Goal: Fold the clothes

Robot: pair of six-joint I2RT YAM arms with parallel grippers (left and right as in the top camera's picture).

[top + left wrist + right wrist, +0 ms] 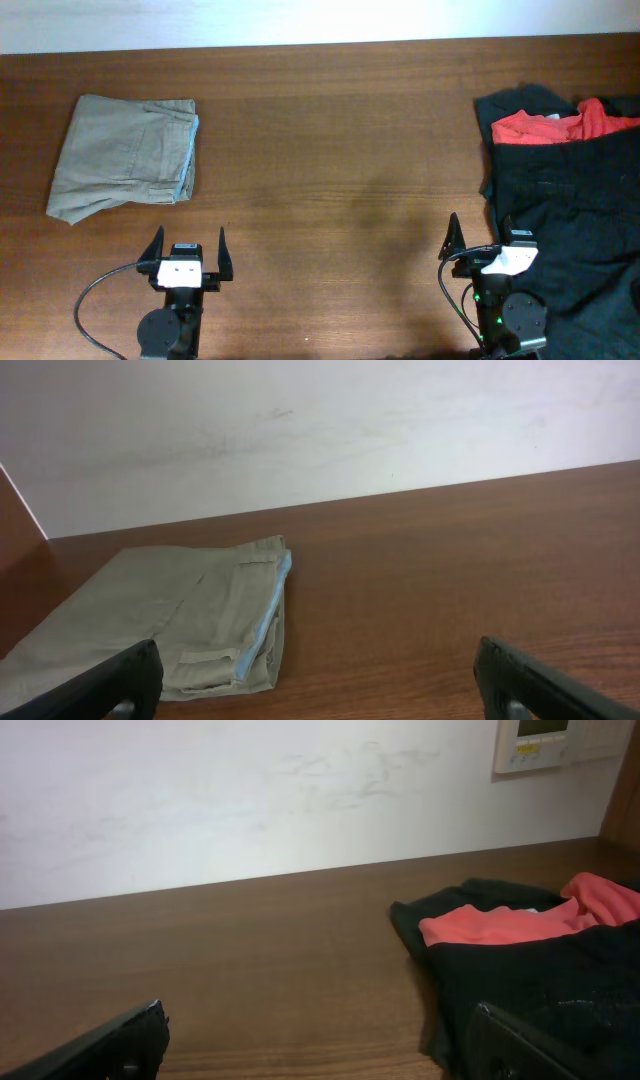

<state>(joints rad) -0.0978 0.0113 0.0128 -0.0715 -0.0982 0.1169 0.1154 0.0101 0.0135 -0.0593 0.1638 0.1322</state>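
**Khaki Shorts Lie Folded at Far Left of Table, Both Arms Empty**

The khaki shorts (125,158) are seen at the far left of the wooden table (340,150), gathered into a compact, roughly rectangular bundle. A strip of pale blue lining is shown along the bundle's right edge. The folding is judged to be largely done: the layers are stacked and nothing trails out. The near left corner is splayed a little, though, and the edges are not squared. A final tidy may be all that is left, as far as can be told.

The left gripper (190,240) is held at the near edge, short of the shorts and apart from them. Its jaws are spread wide with nothing between them. The right gripper (480,232) is placed at the near right, likewise spread wide and empty. In its wrist view bare wood and an edge of black cloth are framed between the fingertips.

A heap of black garments (570,230) is piled at the right of the table, with a red-orange garment (560,122) bunched at its far end. The heap is set just beside the right arm's base; whether it is touched cannot be settled from above. Nothing is found between the left gripper and the shorts. A pale wall (300,430) is seen behind the table, and a small control panel (545,745) is mounted on it at the far right.
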